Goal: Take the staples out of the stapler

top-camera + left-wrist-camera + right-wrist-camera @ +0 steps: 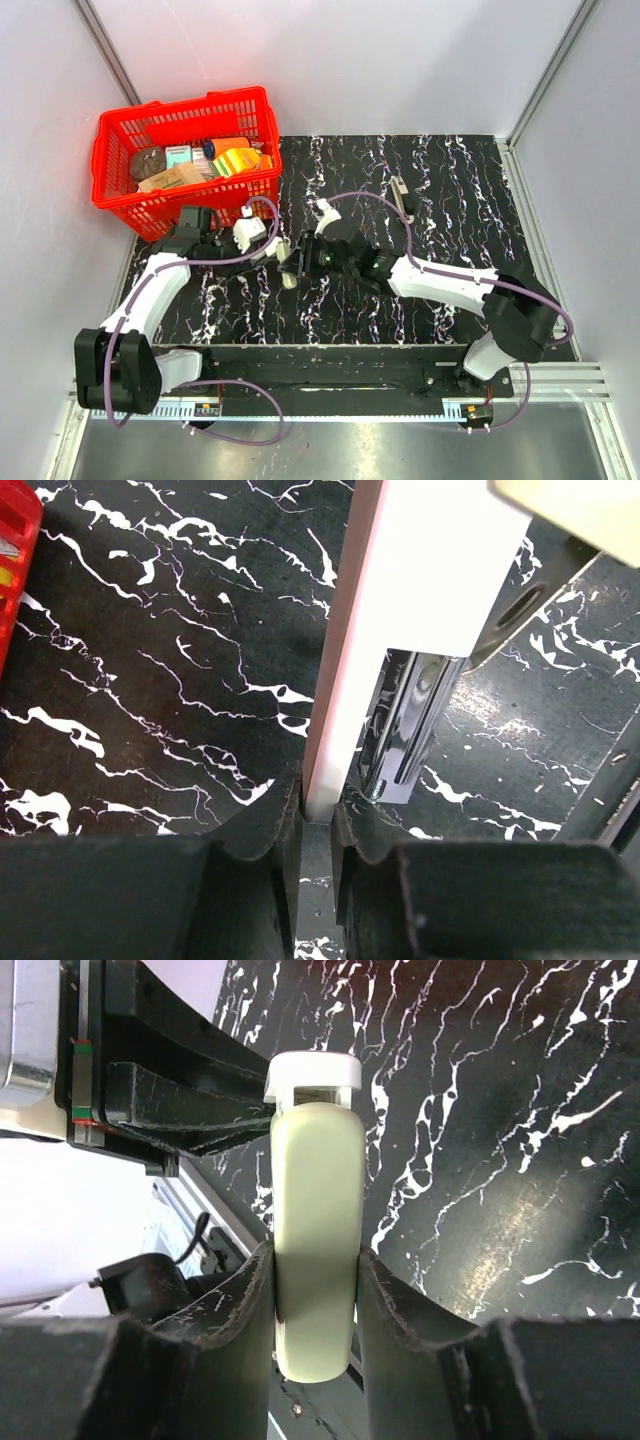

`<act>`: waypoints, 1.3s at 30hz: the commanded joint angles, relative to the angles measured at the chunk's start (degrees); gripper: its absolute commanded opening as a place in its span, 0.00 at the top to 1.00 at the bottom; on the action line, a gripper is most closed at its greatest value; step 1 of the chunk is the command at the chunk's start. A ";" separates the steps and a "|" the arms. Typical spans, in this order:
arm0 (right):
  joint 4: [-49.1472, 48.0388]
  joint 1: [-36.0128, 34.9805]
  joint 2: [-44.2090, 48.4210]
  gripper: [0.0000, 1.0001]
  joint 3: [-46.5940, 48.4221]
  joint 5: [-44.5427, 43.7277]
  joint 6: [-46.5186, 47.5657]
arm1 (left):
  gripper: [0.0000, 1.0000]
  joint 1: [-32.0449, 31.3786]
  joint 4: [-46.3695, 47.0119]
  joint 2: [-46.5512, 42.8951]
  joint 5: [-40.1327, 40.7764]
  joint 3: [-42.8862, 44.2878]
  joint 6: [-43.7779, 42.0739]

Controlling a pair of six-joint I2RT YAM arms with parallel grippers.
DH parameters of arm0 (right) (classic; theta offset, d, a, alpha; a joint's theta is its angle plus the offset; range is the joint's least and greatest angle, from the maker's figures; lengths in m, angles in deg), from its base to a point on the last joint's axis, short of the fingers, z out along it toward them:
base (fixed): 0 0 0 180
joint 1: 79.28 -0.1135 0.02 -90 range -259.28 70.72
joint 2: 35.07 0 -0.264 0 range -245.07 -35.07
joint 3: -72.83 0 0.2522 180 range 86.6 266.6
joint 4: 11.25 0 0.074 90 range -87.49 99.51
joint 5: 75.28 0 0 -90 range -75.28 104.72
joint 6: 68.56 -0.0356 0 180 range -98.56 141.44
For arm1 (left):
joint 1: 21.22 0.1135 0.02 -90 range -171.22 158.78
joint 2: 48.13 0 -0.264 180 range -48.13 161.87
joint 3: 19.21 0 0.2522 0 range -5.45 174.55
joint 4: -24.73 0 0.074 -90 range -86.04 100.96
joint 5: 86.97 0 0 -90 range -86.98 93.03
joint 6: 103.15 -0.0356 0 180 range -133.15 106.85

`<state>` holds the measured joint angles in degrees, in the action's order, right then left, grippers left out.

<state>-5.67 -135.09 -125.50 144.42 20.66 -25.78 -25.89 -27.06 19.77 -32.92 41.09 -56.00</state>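
Above the black marbled table, both grippers meet on the stapler [290, 276]. In the right wrist view its cream shell [315, 1230] stands between my right gripper's [315, 1260] fingers, which are shut on its sides. A white end piece [312, 1072] sticks out past the shell. In the left wrist view my left gripper [318, 800] is shut on the edge of a flat white part [420, 580] of the stapler. A shiny metal channel [405, 720] lies bare beside that part. No staples can be made out.
A red basket [200, 205] filled with packets stands at the table's back left corner. A small pale-and-dark bar-shaped object [402, 197] lies on the table beyond the right arm. White walls close in the sides and back.
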 commanded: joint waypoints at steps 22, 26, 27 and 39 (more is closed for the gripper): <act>16.45 -5.27 3.33 1.00 -0.87 -7.95 20.77 | 1.00 -12.46 30.63 -9.10 32.59 -12.53 -4.79; 17.67 -6.59 2.72 1.00 -0.43 -9.62 21.64 | 1.00 -14.40 33.88 -9.45 37.68 -12.27 -6.28; 17.76 -6.76 2.46 1.00 -0.43 -9.97 21.65 | 1.00 -14.41 34.50 -9.36 38.40 -12.18 -6.28; 16.09 -6.85 2.10 1.00 7.65 -24.03 15.33 | 0.95 -16.87 13.16 -12.08 18.56 -7.26 8.12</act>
<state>7.07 -141.93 -123.21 147.04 6.19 -7.95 -42.70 -8.63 10.70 -6.91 28.90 -55.41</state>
